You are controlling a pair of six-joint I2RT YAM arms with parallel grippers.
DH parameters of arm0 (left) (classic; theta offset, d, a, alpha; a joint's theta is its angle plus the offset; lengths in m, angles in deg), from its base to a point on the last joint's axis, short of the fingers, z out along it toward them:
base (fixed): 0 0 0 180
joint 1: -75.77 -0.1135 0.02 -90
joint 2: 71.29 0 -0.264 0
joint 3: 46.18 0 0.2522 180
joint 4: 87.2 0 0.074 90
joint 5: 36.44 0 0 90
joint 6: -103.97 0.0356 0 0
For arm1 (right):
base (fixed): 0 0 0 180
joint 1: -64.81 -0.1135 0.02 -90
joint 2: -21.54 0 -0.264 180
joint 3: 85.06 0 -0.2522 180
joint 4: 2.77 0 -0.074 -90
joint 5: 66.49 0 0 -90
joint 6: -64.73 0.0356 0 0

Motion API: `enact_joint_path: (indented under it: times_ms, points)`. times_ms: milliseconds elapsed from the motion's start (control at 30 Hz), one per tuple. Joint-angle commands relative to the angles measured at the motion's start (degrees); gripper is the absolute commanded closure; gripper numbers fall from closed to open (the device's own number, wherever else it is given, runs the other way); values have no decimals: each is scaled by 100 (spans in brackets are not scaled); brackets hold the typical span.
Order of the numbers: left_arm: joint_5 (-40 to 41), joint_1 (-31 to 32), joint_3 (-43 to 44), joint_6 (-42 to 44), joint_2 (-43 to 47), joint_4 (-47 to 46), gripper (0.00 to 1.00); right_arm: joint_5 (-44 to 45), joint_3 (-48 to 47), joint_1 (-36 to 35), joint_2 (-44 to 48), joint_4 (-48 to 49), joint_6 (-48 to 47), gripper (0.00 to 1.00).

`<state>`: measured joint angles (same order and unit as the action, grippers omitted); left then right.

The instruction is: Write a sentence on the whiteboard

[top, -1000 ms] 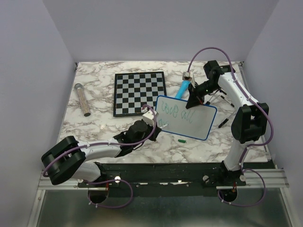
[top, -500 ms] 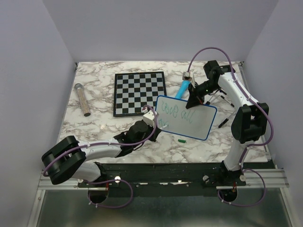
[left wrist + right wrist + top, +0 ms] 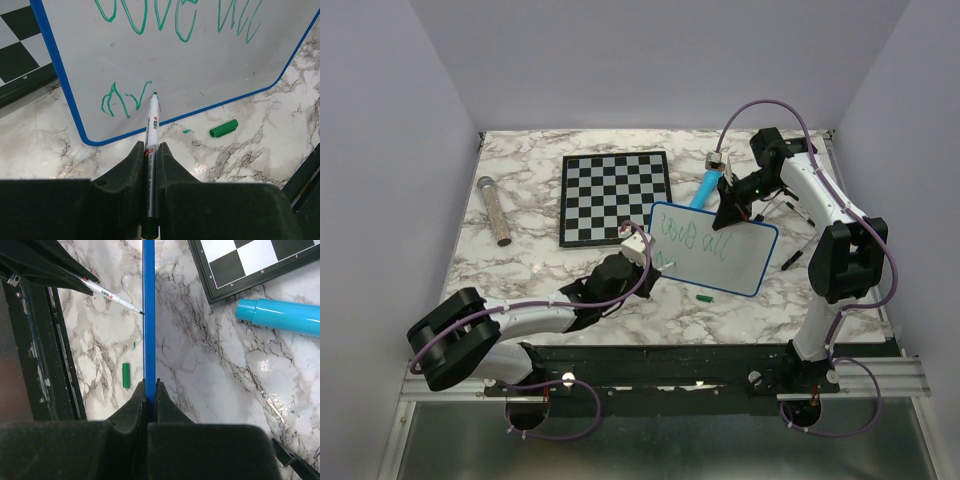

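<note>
A robot lab booth is showing here.
Plain pale walls (image 3: 390, 150) are boxing in a marble counter (image 3: 520, 275); a cabled left arm (image 3: 520, 320) and right arm (image 3: 842, 262) are sitting bolted to a black rail (image 3: 670, 356).

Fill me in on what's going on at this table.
The right tool is clamped on the blue rim of the whiteboard. The left tool grips a green marker with its tip at the board's lower left, where a second row of the sentence has only two marks so far. The marker's green cap lies on the table beside the board.
</note>
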<state>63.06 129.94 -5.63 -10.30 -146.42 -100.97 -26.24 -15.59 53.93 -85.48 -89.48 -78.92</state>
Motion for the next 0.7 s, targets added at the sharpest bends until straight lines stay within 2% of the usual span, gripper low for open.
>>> enact_joint_path:
  times_ms: [0,667]
  points:
    - [-62,-38,195,54,-54,-244,100,-34,9,-11,15,-35,-84,99]
    - [-291,-82,248,-69,-397,72,100,-43,0,-11,6,-44,-84,100]
